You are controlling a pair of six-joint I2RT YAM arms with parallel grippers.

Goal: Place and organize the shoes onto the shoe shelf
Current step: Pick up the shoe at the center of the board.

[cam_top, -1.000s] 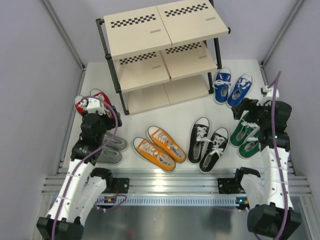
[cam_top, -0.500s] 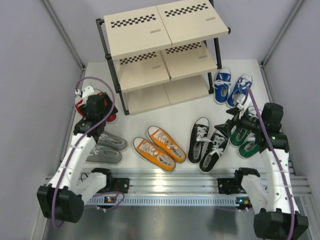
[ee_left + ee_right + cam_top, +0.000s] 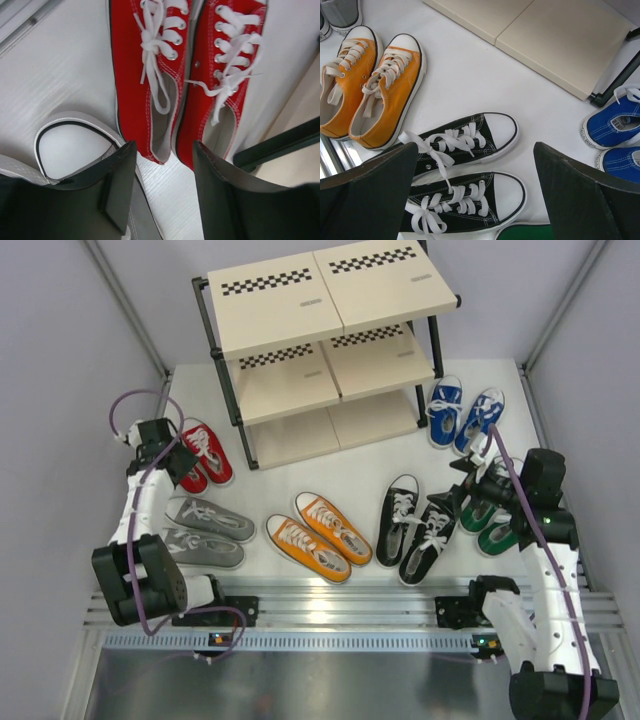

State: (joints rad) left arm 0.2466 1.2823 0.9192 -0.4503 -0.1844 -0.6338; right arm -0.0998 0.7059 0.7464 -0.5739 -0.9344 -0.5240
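Stood at grasp step: left gripper (image 3: 162, 150) half-open astride red canvas sneakers' (image 3: 203, 455) heels at white table's (image 3: 340, 465) left edge, right gripper (image 3: 476, 155) wide open, both empty; likely needed a pinch-and-lift onto beige three-tier shelf (image 3: 330, 285).

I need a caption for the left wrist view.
Open left gripper at the heels of the red shoes, a grey shoe beside.

Bare table strip (image 3: 300, 480) before shoe shelf (image 3: 330, 300), red shoes (image 3: 205, 455) between shelf leg (image 3: 280, 142) and grey shoes (image 3: 210, 520)

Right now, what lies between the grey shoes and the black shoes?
The orange shoes lie between the grey shoes and black shoes; the top view shows it.
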